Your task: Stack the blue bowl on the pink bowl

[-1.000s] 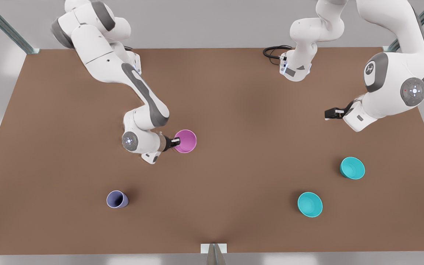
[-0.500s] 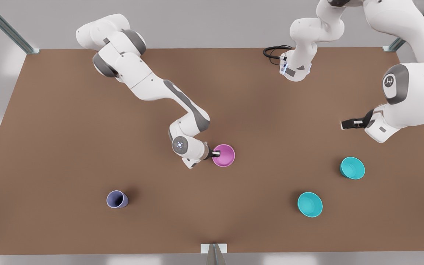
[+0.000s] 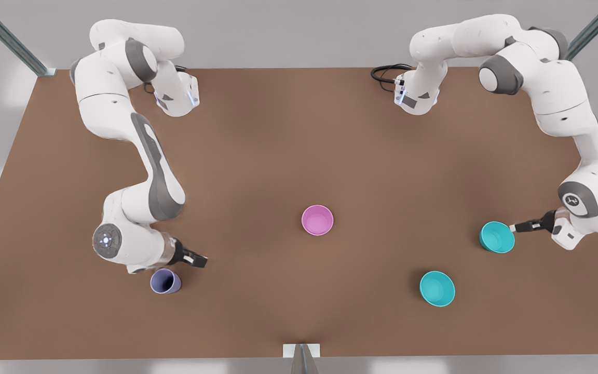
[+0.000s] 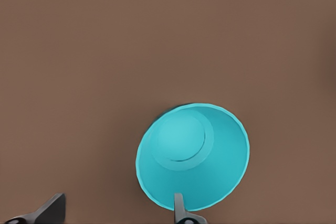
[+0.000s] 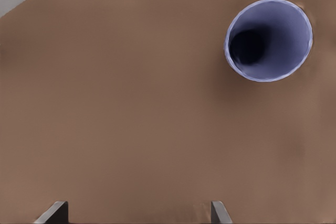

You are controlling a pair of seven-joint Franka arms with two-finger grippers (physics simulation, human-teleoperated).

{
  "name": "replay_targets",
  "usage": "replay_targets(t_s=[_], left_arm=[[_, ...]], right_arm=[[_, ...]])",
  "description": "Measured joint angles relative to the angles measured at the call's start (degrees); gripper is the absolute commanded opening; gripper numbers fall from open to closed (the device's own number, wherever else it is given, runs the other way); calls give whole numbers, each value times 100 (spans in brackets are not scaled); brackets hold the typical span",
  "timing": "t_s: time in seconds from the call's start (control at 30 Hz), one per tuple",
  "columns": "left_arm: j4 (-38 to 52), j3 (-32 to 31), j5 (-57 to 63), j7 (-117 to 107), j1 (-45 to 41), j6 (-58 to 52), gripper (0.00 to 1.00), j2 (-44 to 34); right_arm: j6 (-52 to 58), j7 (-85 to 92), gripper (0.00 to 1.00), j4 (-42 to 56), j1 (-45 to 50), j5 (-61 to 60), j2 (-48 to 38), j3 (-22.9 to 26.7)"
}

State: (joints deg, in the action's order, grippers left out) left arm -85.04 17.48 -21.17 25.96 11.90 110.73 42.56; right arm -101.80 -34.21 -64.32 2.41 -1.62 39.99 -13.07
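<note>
Left gripper [image 3: 513, 227] at the front view's right, fingers spread wide, one fingertip [image 4: 179, 206] over the rim of the small round turquoise-teal plastic bowl [image 3: 497, 237], the other fingertip [image 4: 51, 209] out over bare brown tabletop [image 3: 299, 130]. Wall not yet pinched. Bowl upright on the table just beyond the claw, hollow up, flat base ring seen in the left wrist view [image 4: 192, 156].

Handling, judged: light, stiff, smooth thin wall, probably slippery; best taken at the rim, one finger inside and one outside, squeezed gently.

Farther off from that claw: identical second teal bowl [image 3: 437, 288], then small round magenta-pink bowl [image 3: 317, 219] mid-table, empty, well apart.

Farthest: right gripper [image 3: 198, 259], waiting, fingers apart, nothing between them, just beside narrow lavender-blue cup [image 3: 165, 281].
</note>
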Motion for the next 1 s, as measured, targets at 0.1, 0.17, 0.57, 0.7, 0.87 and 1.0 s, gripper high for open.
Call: replay_targets(t_s=[0.1,0.17,0.57,0.7,0.87,1.0], left_arm=[[-12,-10,-285,358,-3,305,100,221],[-40,-15,-387,566,-28,439,100,325],[-217,-37,-536,1307,-152,554,21,345],[-218,-34,-415,1233,-671,154,21,-560],[37,-97,-9,413,-2776,-718,21,-1285],[1530,-313,-153,-751,-4268,-1134,21,-76]], right_arm=[[840,588,100,-92,-155,886,-1185,-31],[1385,934,100,-314,-117,1163,-2270,-14],[2141,2345,100,-1740,376,802,-3343,958],[2185,2647,100,-1579,340,652,-3137,939],[2204,2942,100,-1597,380,564,-3076,924],[2180,3125,100,-1613,380,545,-3013,914]])
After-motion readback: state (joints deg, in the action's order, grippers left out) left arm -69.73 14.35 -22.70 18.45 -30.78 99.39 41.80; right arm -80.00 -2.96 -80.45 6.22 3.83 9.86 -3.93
